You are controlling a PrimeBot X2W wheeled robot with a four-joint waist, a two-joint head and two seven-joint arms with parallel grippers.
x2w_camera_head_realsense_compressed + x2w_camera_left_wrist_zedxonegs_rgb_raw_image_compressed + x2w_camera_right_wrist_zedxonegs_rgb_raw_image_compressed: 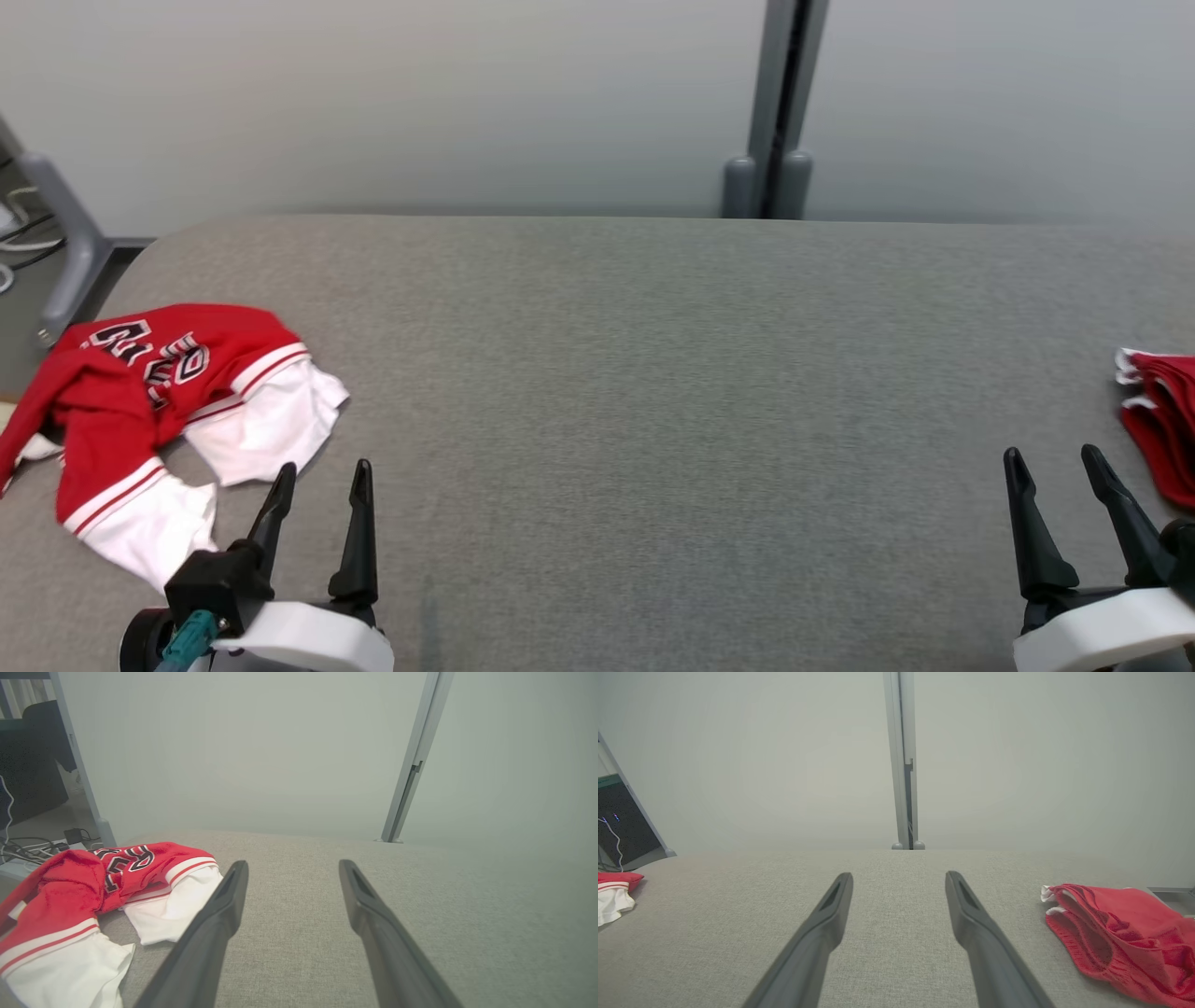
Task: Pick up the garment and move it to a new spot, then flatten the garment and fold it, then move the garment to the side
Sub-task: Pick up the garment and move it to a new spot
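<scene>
Left tool (325, 467) spread apart, crumpled red-and-white garment (159, 392) just beside its left, right tool (1053, 453) spread apart

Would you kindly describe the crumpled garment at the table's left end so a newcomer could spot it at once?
Start at the wide grey padded table. At its left end, just left of the left claw, lies the crumpled garment. Unlike the nearly all-red pile at the right edge, it has big white panels, striped bands and black-and-white lettering.
</scene>
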